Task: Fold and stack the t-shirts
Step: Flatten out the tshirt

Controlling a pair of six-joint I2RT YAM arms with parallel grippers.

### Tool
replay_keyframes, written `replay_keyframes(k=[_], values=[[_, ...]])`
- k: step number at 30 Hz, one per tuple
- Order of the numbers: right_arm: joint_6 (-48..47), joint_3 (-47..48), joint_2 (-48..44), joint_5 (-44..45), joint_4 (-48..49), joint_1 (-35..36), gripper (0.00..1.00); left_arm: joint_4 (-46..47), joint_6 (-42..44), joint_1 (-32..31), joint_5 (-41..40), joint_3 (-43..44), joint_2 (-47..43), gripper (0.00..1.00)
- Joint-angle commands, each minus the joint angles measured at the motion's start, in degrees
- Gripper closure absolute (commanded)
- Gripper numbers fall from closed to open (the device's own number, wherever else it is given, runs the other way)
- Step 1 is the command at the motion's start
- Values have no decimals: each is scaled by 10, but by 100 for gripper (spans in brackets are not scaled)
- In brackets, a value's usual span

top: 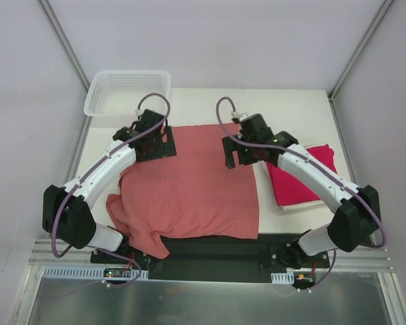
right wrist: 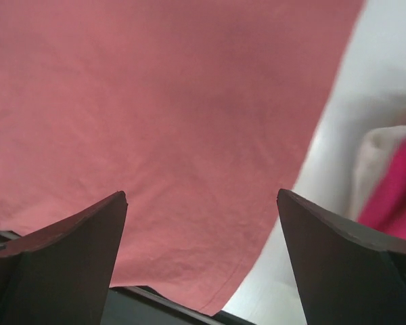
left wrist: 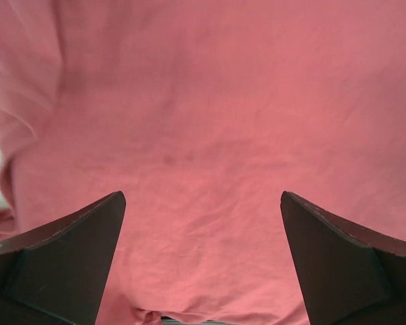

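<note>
The salmon-pink t-shirt [top: 189, 186] lies spread over the middle of the table, its near left part bunched and hanging toward the front edge. It fills the left wrist view [left wrist: 210, 122] and most of the right wrist view [right wrist: 155, 115]. The crimson-magenta t-shirt [top: 301, 177] lies folded at the right, seen at the right wrist view's edge [right wrist: 392, 193]. My left gripper [top: 154, 143] is open and empty above the pink shirt's far left corner. My right gripper [top: 242, 154] is open and empty above its far right edge.
A white mesh basket [top: 127, 91] stands at the back left, overhanging the table's corner. A pale folded cloth [top: 292, 206] sits under the magenta shirt. A black strip [top: 216, 254] runs along the near edge between the arm bases.
</note>
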Motion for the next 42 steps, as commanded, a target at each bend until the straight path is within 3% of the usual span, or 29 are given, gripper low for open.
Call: replay_keyframes(k=[1,9,16,30,38,42], values=[[42,-29,60,-15,37,53,3,33,-61,-17,16,-116,-48,1],[83,-39,160,-13,56,75,3,91,-108,-17,33,-259,-102,1],[118,-115,171,15,78,70,3,111,-119,-13,10,-286,-85,1],[166,-241,113,103,34,33,3,122,-76,82,-2,-188,32,1],[168,-260,105,81,38,32,3,126,-44,106,9,-96,137,1],[170,-262,95,82,34,31,3,116,-47,125,-26,-84,154,8]])
